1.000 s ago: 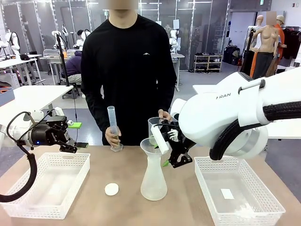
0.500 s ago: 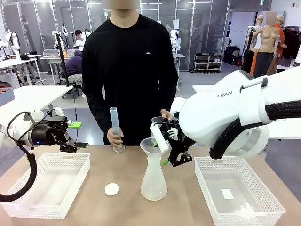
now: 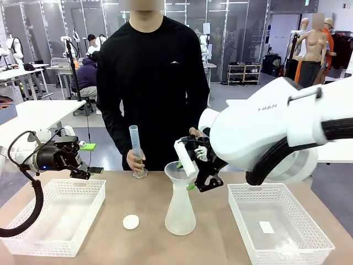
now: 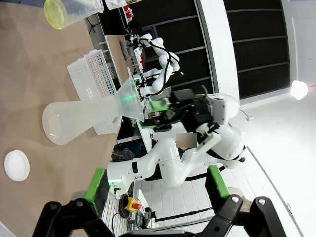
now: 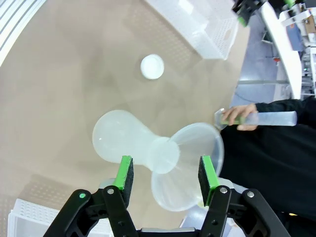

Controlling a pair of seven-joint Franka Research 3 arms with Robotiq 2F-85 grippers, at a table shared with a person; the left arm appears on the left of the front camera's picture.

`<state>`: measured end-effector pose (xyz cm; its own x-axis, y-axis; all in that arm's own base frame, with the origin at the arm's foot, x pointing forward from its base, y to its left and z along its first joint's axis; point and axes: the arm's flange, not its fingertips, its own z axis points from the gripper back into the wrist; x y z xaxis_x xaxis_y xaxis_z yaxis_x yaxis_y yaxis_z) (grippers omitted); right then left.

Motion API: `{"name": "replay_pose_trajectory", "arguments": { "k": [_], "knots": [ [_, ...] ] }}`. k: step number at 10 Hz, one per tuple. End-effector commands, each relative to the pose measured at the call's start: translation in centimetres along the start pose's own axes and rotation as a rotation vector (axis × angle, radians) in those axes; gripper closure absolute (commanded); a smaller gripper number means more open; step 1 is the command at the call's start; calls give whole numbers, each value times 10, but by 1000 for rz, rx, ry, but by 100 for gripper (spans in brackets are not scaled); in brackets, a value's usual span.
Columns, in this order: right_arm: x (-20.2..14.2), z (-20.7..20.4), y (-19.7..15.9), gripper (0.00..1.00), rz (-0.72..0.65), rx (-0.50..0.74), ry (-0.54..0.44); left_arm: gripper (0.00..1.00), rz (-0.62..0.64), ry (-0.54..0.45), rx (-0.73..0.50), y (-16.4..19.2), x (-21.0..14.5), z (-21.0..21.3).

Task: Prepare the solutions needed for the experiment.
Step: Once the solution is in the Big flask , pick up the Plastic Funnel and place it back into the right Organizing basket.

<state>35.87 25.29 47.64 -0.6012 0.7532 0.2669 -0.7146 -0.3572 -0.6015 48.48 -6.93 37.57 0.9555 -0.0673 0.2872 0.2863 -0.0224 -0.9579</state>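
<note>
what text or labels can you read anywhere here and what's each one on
"FRAN" - on the right arm, on its white shell; rest of the word hidden.
Measuring cylinder: scale marks too small to read.
Mark on the person's black shirt: too small to read.
White slip in the basket: nothing legible.

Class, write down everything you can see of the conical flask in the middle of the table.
The flask looks like frosted, whitish translucent plastic, with a wide round base tapering to a narrow neck. It stands upright on the tan table, about mid-table. A translucent funnel sits in its mouth. I can see no liquid inside it. Only the funnel and the table touch it.
</note>
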Motion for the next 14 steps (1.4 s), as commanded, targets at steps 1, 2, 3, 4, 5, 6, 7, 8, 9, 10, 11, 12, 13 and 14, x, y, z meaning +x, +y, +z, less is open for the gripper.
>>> {"name": "replay_pose_trajectory", "arguments": {
  "k": [1,2,3,4,5,6,7,8,9,10,11,12,13,14],
  "knots": [
    [16,36,4,33,-37,-69,12,0,-10,-12,-12,-2,1,-1],
    [9,50,3,33,-92,-122,-23,0,-10,-12,-12,-2,1,-1],
    [-4,67,4,33,-167,-162,-27,0,-10,-12,-12,-2,1,-1],
    [-18,82,6,33,-251,-193,-40,0,-10,-12,-12,-2,1,-1],
    [-38,101,9,33,-406,-241,-120,0,-10,-12,-12,-2,1,-1],
    [-62,117,16,33,-515,-301,-141,0,-10,-12,-12,-2,1,-1],
    [-88,131,28,33,-680,-335,-176,0,-10,-12,-12,-2,1,-1],
    [-106,139,39,33,-814,-363,-193,0,-10,-12,-12,-2,1,-1],
    [-119,144,49,33,-931,-353,-175,0,-10,-12,-12,-2,1,-1],
    [-126,145,59,33,-974,-344,-127,0,-10,-12,-12,-2,1,-1],
    [-129,144,70,33,-1024,-307,-104,0,-10,-12,-12,-2,1,-1],
    [-128,141,78,33,-1015,-230,-68,0,-10,-12,-12,-2,1,-1],
    [-155,152,29,33,-964,-338,-137,0,-10,-12,-12,-2,1,-1],
    [-155,152,29,33,-964,-338,-137,0,-10,-12,-12,-2,1,-1]
  ]
}}
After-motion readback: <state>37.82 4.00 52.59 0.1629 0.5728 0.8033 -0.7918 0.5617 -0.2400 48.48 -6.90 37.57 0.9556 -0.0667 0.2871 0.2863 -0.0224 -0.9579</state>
